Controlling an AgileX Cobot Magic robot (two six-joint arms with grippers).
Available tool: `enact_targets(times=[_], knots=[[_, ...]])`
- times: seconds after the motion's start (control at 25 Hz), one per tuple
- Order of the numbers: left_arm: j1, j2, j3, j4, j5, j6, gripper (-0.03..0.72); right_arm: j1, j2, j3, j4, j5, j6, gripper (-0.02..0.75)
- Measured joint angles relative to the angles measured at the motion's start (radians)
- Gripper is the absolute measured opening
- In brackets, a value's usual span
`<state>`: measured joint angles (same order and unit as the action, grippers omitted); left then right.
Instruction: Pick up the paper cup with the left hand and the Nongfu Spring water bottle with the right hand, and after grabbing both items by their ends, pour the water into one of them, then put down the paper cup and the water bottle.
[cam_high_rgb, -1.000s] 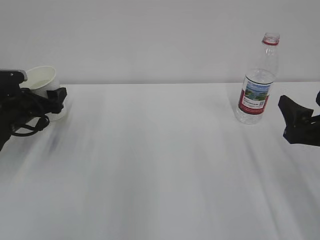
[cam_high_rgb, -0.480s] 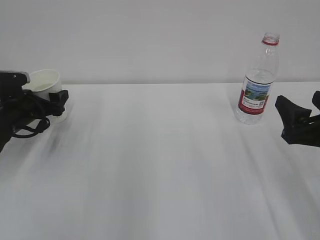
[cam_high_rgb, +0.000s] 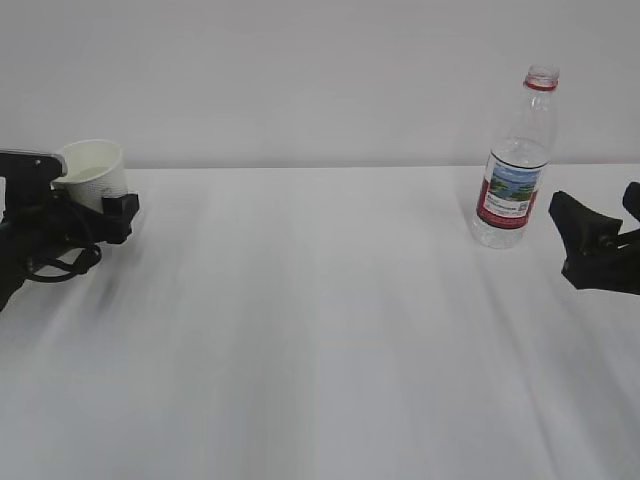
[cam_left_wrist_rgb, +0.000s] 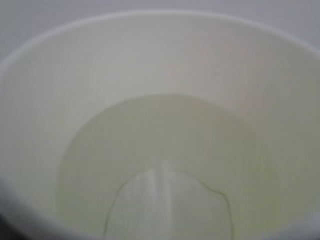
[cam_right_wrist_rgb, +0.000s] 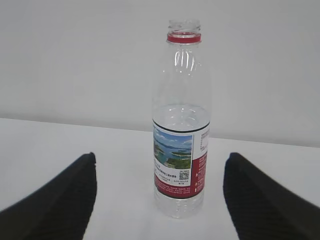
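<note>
Starting with the cup (cam_high_rgb: 92, 165): sits at the far left of the table (cam_high_rgb: 320, 330), rim up, tipped a little. Has the left gripper round its lower part, spread wide open. Only one finger visible from outside and none in the wrist view, so calling that not yet a grip on judgement, not certainty. Already has a shallow pool of water (cam_left_wrist_rgb: 165, 210) in the bottom.

Moving out to the bottle (cam_high_rgb: 515, 160): stands upright at the far right, cap off, red ring at the neck, filled to just above the label. Not touched by anything. Has the right gripper (cam_high_rgb: 603, 215) just beside it, at label height, gaping wide and holding nothing, with one dark finger showing either side of the bottle in the wrist view.

Guessing the step in hand: lowering the left gripper round the cup. Tips for gripping the bottle well:

- Go straight in with the bottle centred between the fingers. Avoid clipping it with one finger first. Tall, light, tippy.
- Grab low, near the base end, as the task asks.
- Squeeze gently. No cap, soft plastic, easy to slosh over.
- Keep the cup level meanwhile and don't crush the paper wall.
- Lift only once firmly seated.
</note>
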<state>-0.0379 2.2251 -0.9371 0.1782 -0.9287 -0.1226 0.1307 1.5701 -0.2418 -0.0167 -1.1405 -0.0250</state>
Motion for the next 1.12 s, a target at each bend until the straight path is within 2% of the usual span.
enact_targets(times=[0.28,0.72,1.12], knots=[[0.000,0.004,0.000,0.000,0.004,-0.091,0.656,0.000,0.000,0.000,0.000,0.000,0.002,0.593],[0.000,0.004,0.005,0.006,0.001,-0.087,0.646,0.000,0.000,0.000,0.000,0.000,0.002,0.593],[0.000,0.000,0.129,0.006,-0.105,-0.065,0.631,0.000,0.000,0.000,-0.001,0.000,0.002,0.593]])
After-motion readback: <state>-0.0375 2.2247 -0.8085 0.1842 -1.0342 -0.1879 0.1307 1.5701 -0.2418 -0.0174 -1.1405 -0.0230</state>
